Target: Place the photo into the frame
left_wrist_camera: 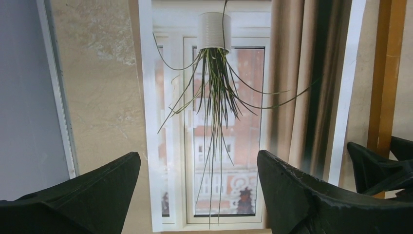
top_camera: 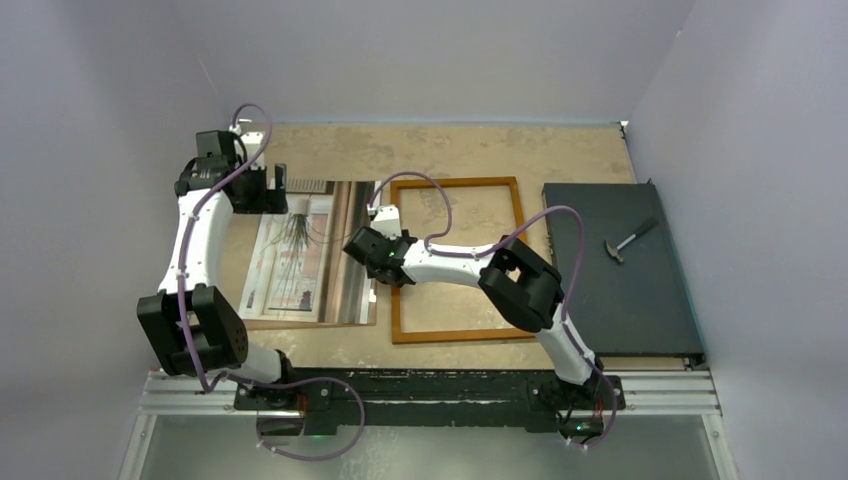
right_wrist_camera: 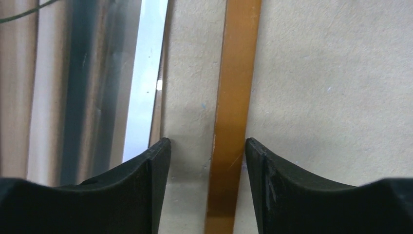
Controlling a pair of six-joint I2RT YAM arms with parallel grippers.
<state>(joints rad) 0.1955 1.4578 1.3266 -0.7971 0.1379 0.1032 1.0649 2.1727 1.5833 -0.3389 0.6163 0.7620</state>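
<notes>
Photo [top_camera: 305, 255] lies flat and face up on the tan table [top_camera: 450, 150], left of the frame [top_camera: 455, 182] and wholly outside it; its right edge runs just beside the frame's left rail

- Frame flat on the table, bare tabletop showing inside its rails
- Left gripper [top_camera: 262, 188] over the far end of the photo; in the wrist view its fingers [left_wrist_camera: 97, 190] stand wide apart with the printed hanging plant and window between them, nothing gripped
- Right gripper [top_camera: 383, 262] low over the frame's left rail; the wrist view shows its fingers [right_wrist_camera: 146, 185] apart, one on each side of the rail [right_wrist_camera: 238, 73], table visible in the gap on the photo side; contact on the other side cannot be told
- Black slab [top_camera: 620, 290] right of the frame, with a small hammer [top_camera: 630, 240] lying on it
</notes>
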